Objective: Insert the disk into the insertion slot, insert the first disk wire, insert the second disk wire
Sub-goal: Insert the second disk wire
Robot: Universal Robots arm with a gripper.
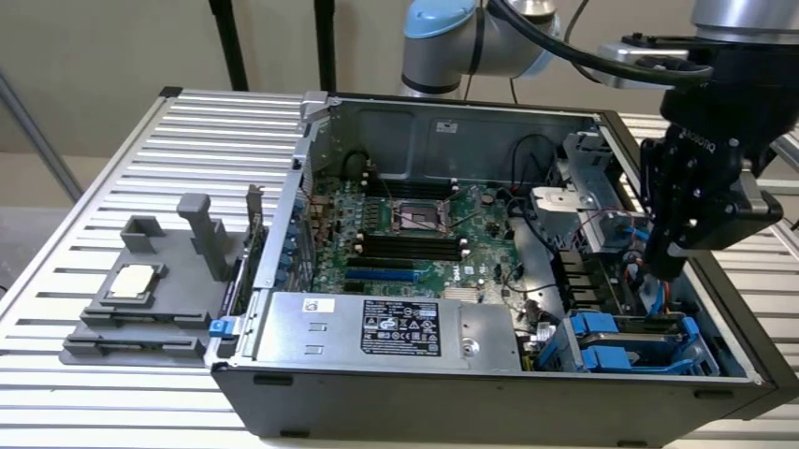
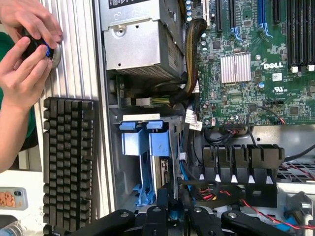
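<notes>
Above insertion slot (image 1: pixel 637 341): gripper (image 1: pixel 665 271); disk (image 2: pixel 162 172) seated.

slatted metal table (image 1: pixel 112 168), computer case (image 1: pixel 500 393), grey fixture (image 1: pixel 150 299)

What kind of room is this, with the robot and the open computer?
Probably a robot lab or workshop: an open computer case sits on a slatted metal table, a robot arm reaches over it, and a keyboard lies beside it.

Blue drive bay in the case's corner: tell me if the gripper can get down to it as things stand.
Probably yes. The gripper hangs inside the open case, just above the blue drive bay, with no lid over it. Loose cables run beside the bay and could brush the gripper.
</notes>
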